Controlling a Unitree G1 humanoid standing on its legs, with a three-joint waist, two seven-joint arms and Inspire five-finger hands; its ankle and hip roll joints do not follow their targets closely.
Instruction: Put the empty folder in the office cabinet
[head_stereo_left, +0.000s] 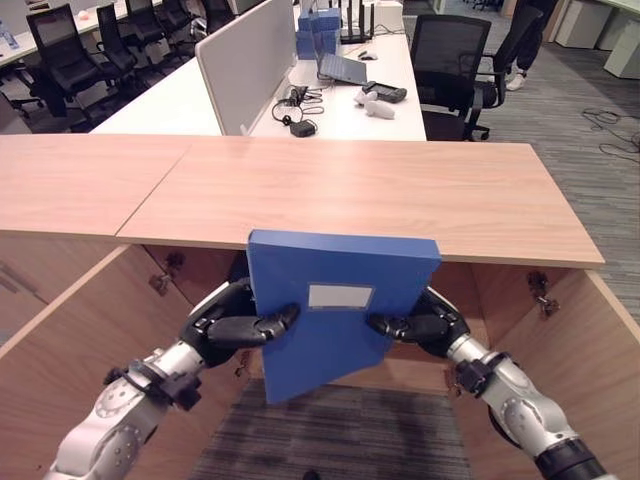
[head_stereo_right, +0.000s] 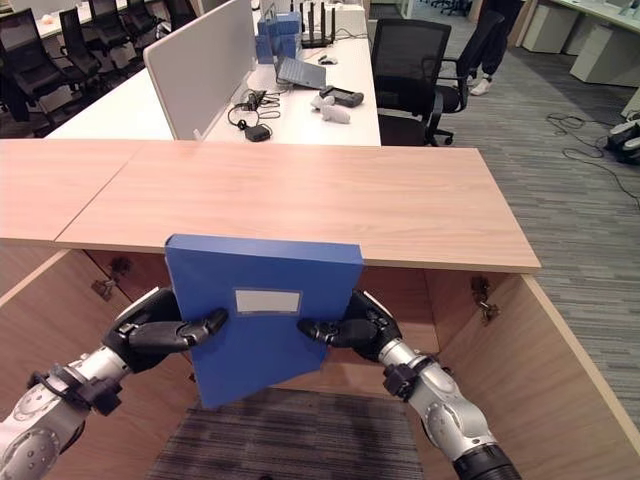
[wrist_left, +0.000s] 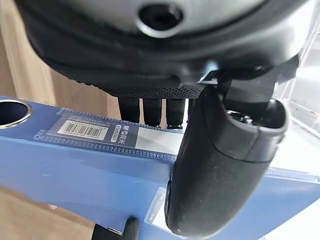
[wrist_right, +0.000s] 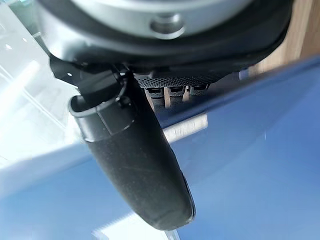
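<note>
Both robot hands clamped on the blue folder, one per side

Left robot hand (head_stereo_left: 225, 325) and right robot hand (head_stereo_left: 425, 325) each pinch the folder (head_stereo_left: 335, 310) between thumb and fingers, held upright, slightly tilted, in front of the open wooden cabinet (head_stereo_left: 90, 330). Smooth, boxy plastic with a pale label; its top edge overlaps the cabinet's flat woodgrain surface (head_stereo_left: 360, 195). Doors swung wide, carpet below.

folder (head_stereo_left: 335, 310) before cabinet (head_stereo_left: 400, 200) (open) | desk (head_stereo_left: 340, 110) behind

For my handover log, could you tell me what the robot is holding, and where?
The flat blue plastic folder, pinched at its side edges: left hand on one, right hand on the other.
</note>
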